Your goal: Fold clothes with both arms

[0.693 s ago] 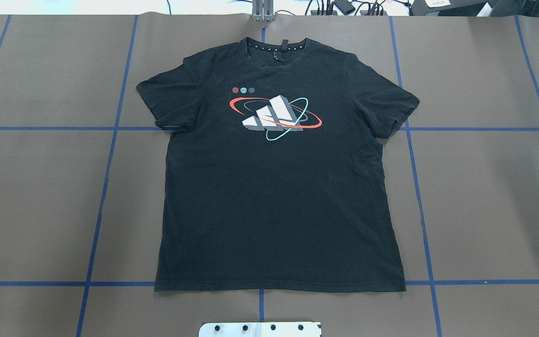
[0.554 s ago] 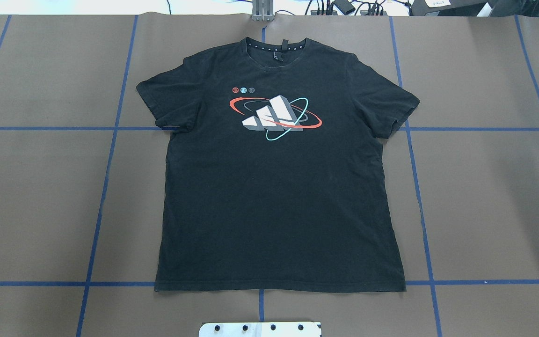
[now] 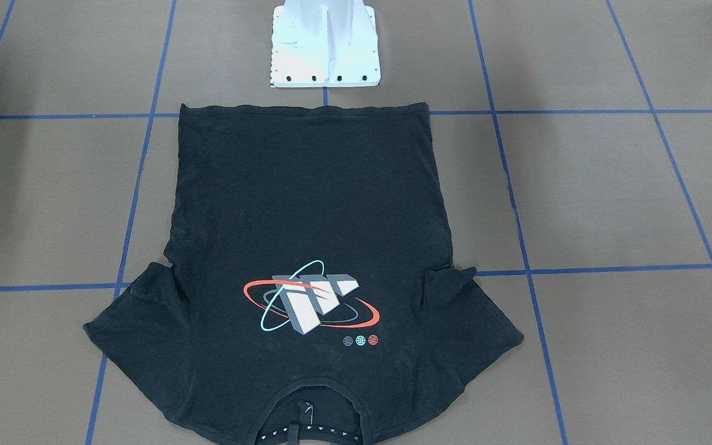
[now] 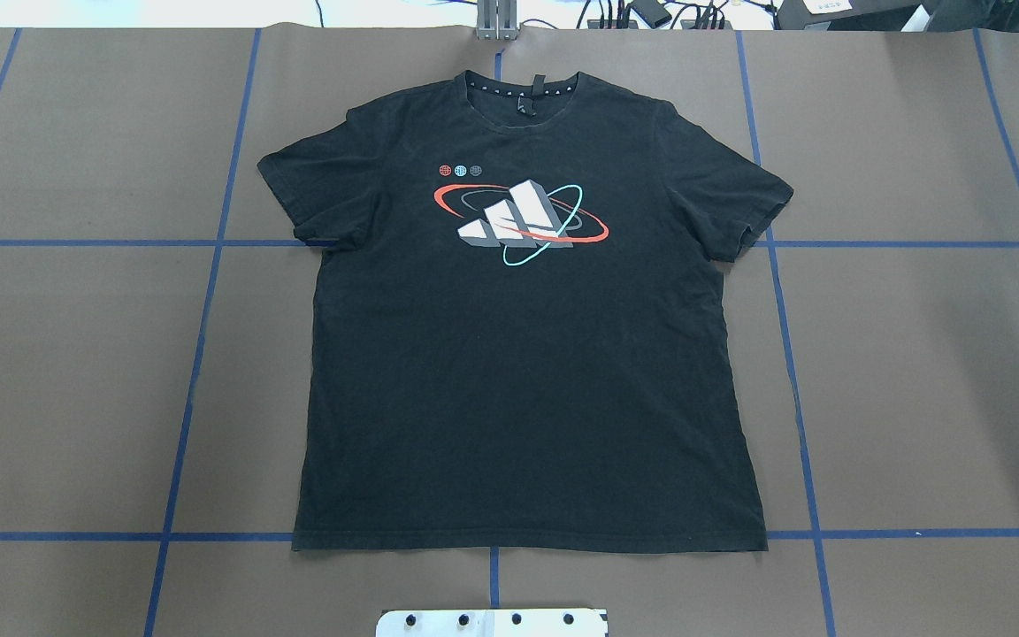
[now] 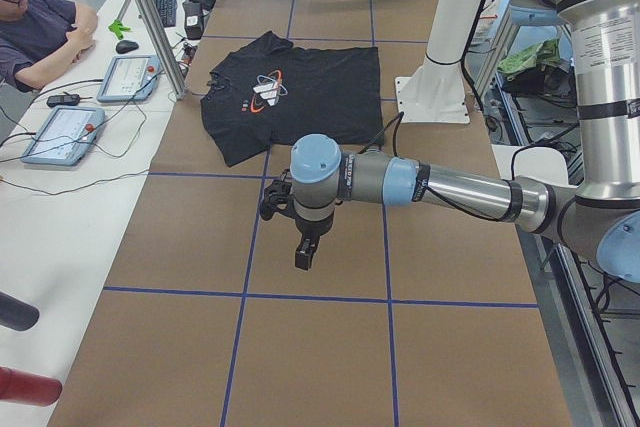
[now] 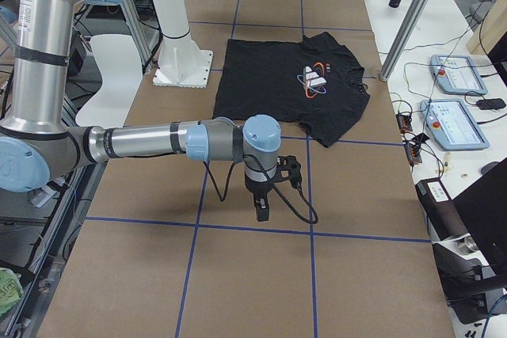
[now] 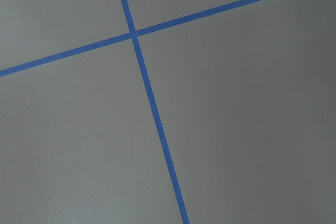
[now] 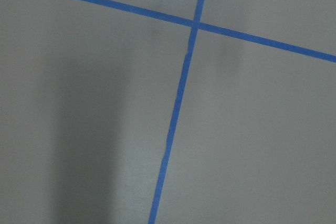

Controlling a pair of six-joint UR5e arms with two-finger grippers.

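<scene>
Clothes (image 4: 518, 372) are lying flat on the bench (image 4: 76, 372) for folding — left end effector (image 5: 303, 259) and right end effector (image 6: 262, 211) are hanging clear, opening impossible to tell.

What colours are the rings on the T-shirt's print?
Red and teal; the print shows best overhead.
</scene>
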